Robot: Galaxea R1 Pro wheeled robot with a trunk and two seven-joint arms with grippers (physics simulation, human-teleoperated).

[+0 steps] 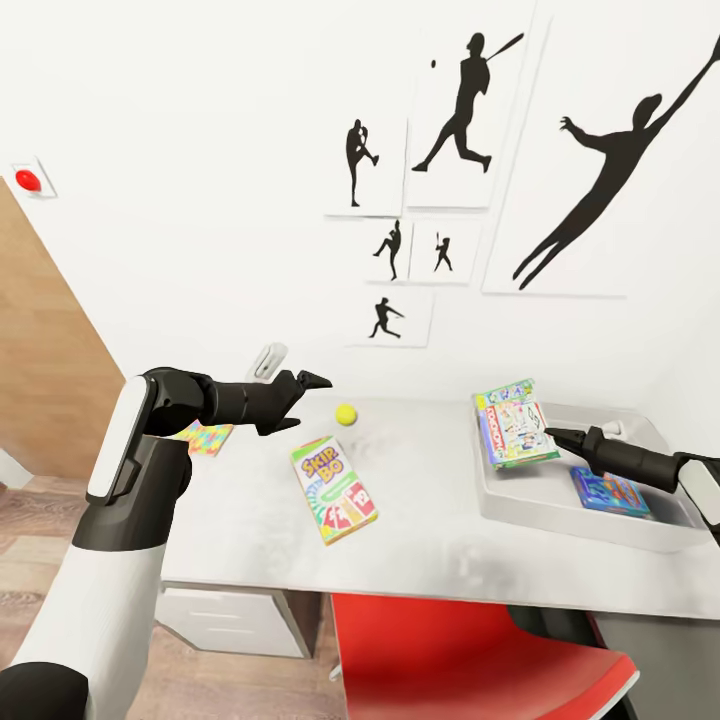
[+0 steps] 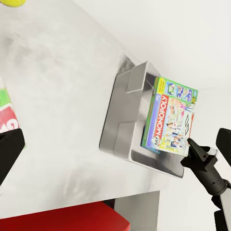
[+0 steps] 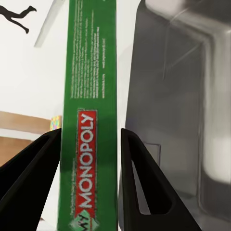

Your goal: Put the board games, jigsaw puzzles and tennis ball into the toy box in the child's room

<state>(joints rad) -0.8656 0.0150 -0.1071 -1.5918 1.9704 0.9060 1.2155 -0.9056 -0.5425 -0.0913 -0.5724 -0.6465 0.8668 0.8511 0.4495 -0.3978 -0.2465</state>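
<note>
— Head view first: where is the Monopoly box (image 1: pixel 514 424)?

— Over the toy box (image 1: pixel 560 505), at its left end, lying tilted across the rim. The right gripper (image 1: pixel 556 436) has it by one edge. From the right wrist view the green spine of the box (image 3: pixel 88 120) sits between the two dark fingers (image 3: pixel 29 178), which stand just beside it on either side; I judge they are clamped on it, though contact is hard to confirm.

— So it is not let go yet?

— It seems not. It looks about to be lowered or released into the toy box.

— What is already inside?

— One flat blue box (image 1: pixel 610 492) lies on the bottom of the toy box. Whether it is a puzzle or a game I cannot tell.

— And what is left on the table (image 1: pixel 420 550)?

— The Skip-Bo box (image 1: pixel 333 488), the tennis ball (image 1: pixel 346 413) just beyond it, and a colourful flat box (image 1: pixel 205 437) partly hidden behind the left arm.

— The left gripper (image 1: pixel 300 387)?

— It hovers above the table near the ball, holding nothing, its fingers parted.

— Progress?

— Roughly a third, by my judgement; at least three items on the table remain.
</note>
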